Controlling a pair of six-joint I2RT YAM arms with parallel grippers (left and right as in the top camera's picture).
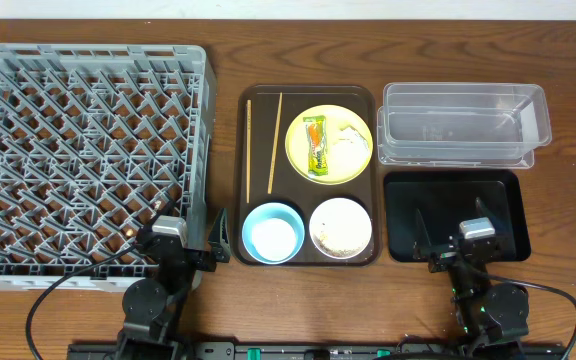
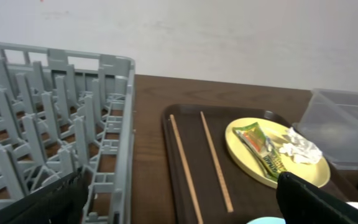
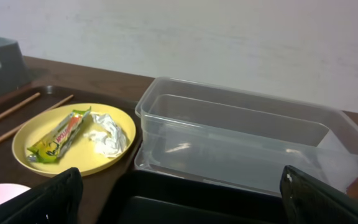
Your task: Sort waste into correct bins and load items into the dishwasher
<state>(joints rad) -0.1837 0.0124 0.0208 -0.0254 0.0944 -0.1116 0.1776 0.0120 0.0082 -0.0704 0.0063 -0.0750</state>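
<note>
A yellow plate [image 1: 329, 144] on the brown tray [image 1: 259, 100] holds a green-and-orange wrapper [image 1: 316, 146] and a white tissue [image 1: 351, 139]. Two chopsticks [image 1: 275, 143] lie left of it. A light blue bowl [image 1: 272, 232] and a white bowl with rice scraps [image 1: 341, 227] sit at the tray's front. The grey dish rack [image 1: 88, 150] stands at left. A clear tub [image 1: 462, 124] and a black tray [image 1: 458, 216] are at right. My left gripper [image 1: 216, 240] is open by the rack's front corner. My right gripper [image 1: 440, 247] is open over the black tray's front edge.
In the left wrist view the chopsticks [image 2: 216, 160], plate [image 2: 278, 152] and rack [image 2: 48, 118] show. In the right wrist view the plate [image 3: 73, 137], wrapper [image 3: 61, 134], tissue [image 3: 107, 135] and clear tub [image 3: 247, 137] show. A white wall lies behind.
</note>
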